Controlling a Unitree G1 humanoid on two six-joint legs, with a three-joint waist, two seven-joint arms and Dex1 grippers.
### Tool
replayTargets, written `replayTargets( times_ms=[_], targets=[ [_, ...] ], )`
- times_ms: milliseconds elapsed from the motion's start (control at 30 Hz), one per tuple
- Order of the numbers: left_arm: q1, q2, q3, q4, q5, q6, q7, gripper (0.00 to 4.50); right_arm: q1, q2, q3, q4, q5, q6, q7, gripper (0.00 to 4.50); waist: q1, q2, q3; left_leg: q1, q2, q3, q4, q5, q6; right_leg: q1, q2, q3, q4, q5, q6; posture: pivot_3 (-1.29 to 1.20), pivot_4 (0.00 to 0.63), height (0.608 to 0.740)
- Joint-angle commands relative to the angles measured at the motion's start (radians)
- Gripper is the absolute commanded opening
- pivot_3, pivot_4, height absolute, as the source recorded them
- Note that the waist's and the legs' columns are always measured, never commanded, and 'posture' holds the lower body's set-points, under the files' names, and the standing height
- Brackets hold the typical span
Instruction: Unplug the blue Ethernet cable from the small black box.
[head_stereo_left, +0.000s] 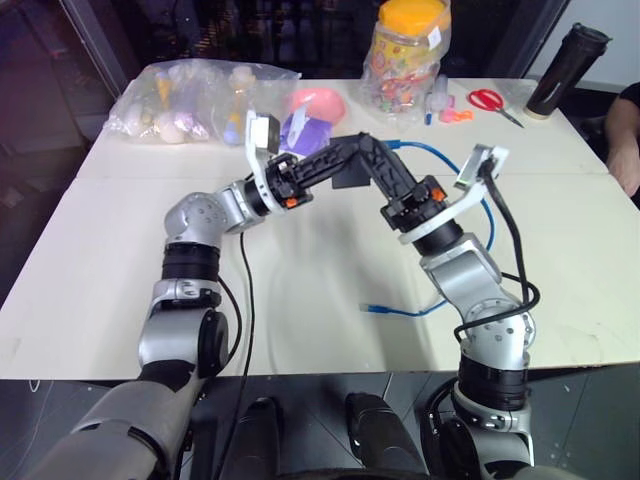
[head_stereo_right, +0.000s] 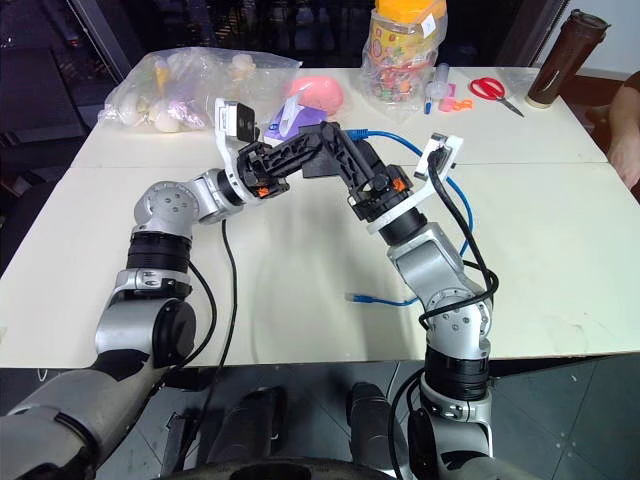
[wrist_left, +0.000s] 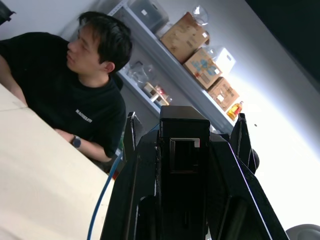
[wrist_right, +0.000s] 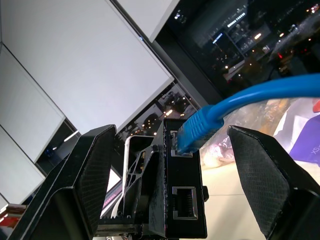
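Nearest the table edge: the free clear plug of the blue Ethernet cable lies loose on the cream table, the cord looping back past the right arm toward the raised hands.
Mid-air, left side: the left gripper is clamped on the small black box, holding it off the table with its port side turned toward the other hand, apparently so the box stays braced.
Mid-air, right side: the right gripper has its fingers spread wide either side of the blue boot; they touch neither boot nor box.
At the port: the plug sits in or right at the box's upper socket; whether it is latched cannot be told. A second socket below is empty.
Beyond the arms: a candy jar and red scissors stand well apart from the work.
Far corner: a seated person rests an arm on the table.
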Motion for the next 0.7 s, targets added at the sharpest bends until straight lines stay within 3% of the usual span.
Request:
replayTargets(
  times_ms=[33,167,233,267,400,433,467,700],
  targets=[
    [-0.003,0.007,0.009,-0.019,-0.018,-0.012,-0.003,0.5,-0.014,0.001,-0.012,-0.007,0.013,-0.024,-0.001,3.7,0.0,0.0,0.0,0.0,0.0,0.0,0.0,0.0,0.0,0.0,0.0,0.0,0.0,0.0,0.0,0.0,0.15,0.739],
    [-0.003,0.007,0.008,-0.018,-0.018,-0.014,-0.002,0.5,-0.011,0.0,-0.006,-0.001,0.012,-0.025,0.003,3.7,0.0,0.0,0.0,0.0,0.0,0.0,0.0,0.0,0.0,0.0,0.0,0.0,0.0,0.0,0.0,0.0,0.15,0.739],
    [-0.003,0.006,0.007,-0.02,-0.017,-0.015,-0.001,0.5,-0.011,0.006,-0.004,0.001,0.01,-0.033,0.007,3.2,0.0,0.0,0.0,0.0,0.0,0.0,0.0,0.0,0.0,0.0,0.0,0.0,0.0,0.0,0.0,0.0,0.15,0.739],
    [-0.002,0.006,0.006,-0.02,-0.017,-0.015,-0.001,0.5,-0.012,0.01,-0.003,0.002,0.009,-0.039,0.011,2.9,0.0,0.0,0.0,0.0,0.0,0.0,0.0,0.0,0.0,0.0,0.0,0.0,0.0,0.0,0.0,0.0,0.15,0.739],
    [-0.002,0.006,0.006,-0.021,-0.018,-0.014,0.001,0.5,-0.01,0.011,0.007,0.001,0.0,-0.045,0.016,0.96,0.0,0.0,0.0,0.0,0.0,0.0,0.0,0.0,0.0,0.0,0.0,0.0,0.0,0.0,0.0,0.0,0.15,0.739],
    [-0.002,0.006,0.007,-0.022,-0.019,-0.014,0.001,0.5,-0.01,0.012,0.009,0.001,0.0,-0.046,0.015,0.28,0.0,0.0,0.0,0.0,0.0,0.0,0.0,0.0,0.0,0.0,0.0,0.0,0.0,0.0,0.0,0.0,0.15,0.739],
    [-0.002,0.006,0.007,-0.022,-0.019,-0.014,0.002,0.5,-0.01,0.013,0.01,0.001,0.0,-0.047,0.015,0.03,0.0,0.0,0.0,0.0,0.0,0.0,0.0,0.0,0.0,0.0,0.0,0.0,0.0,0.0,0.0,0.0,0.15,0.739],
    [0.001,0.005,0.005,-0.026,-0.022,-0.017,0.008,0.5,-0.008,0.007,0.026,0.006,-0.008,-0.044,0.014,0.03,0.0,0.0,0.0,-0.001,0.0,0.0,0.0,0.0,0.0,-0.001,0.0,0.0,0.0,0.0,0.0,0.0,0.15,0.739]
  ],
)
